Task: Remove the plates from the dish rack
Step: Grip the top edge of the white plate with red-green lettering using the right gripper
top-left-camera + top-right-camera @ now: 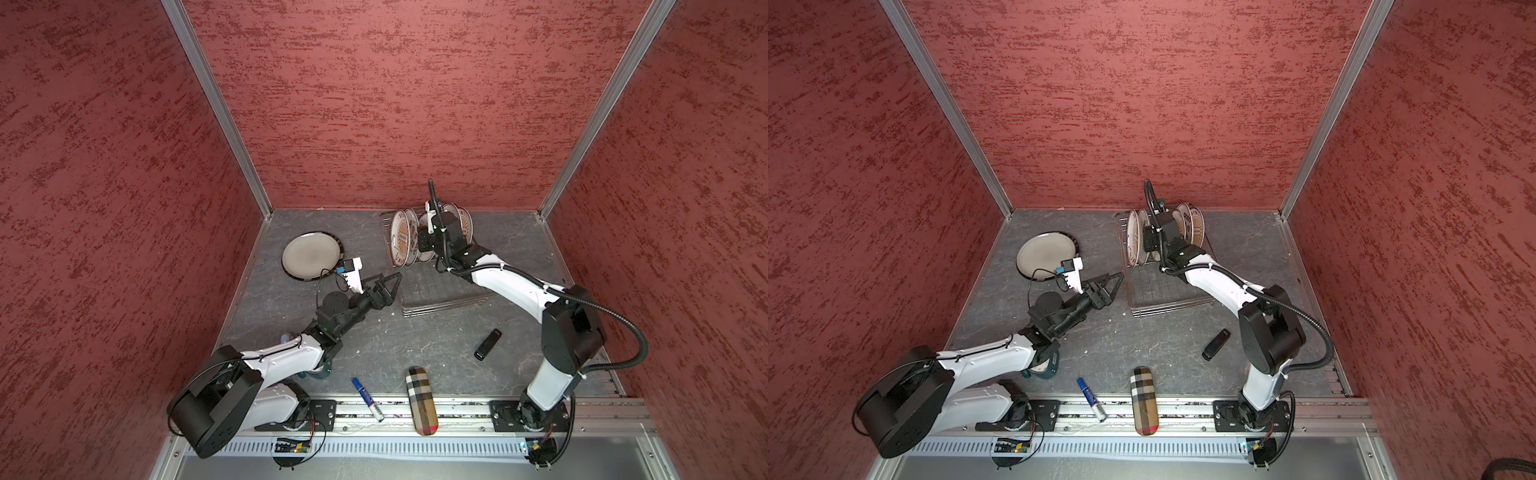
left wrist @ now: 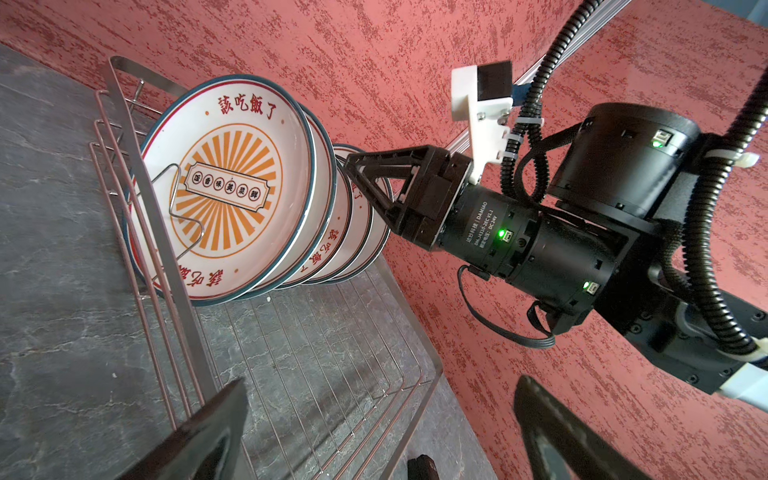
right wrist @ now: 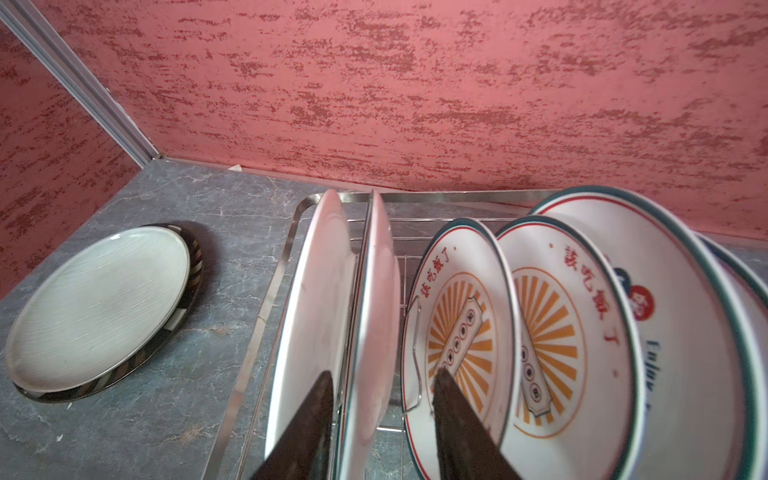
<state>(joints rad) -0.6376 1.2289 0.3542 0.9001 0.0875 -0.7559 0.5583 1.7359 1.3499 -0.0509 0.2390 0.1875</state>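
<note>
Orange sunbursts and red characters on teal-rimmed white plates (image 2: 232, 187), silver dish rack (image 3: 457, 195), my black right end effector (image 3: 384, 372); left of centre in a top view, a grey-white plate (image 1: 311, 254) with dark striped rim, grey marbled table (image 1: 415, 345).

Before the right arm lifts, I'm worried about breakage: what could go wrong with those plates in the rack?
The right gripper straddles tightly packed upright plates in the dish rack; it may catch two at once or drag a neighbour out. The sunburst plates look to lean on each other, so pulling one could tip the rest. The open left gripper hovers beside the rack, in the likely path to the grey plate.
</note>
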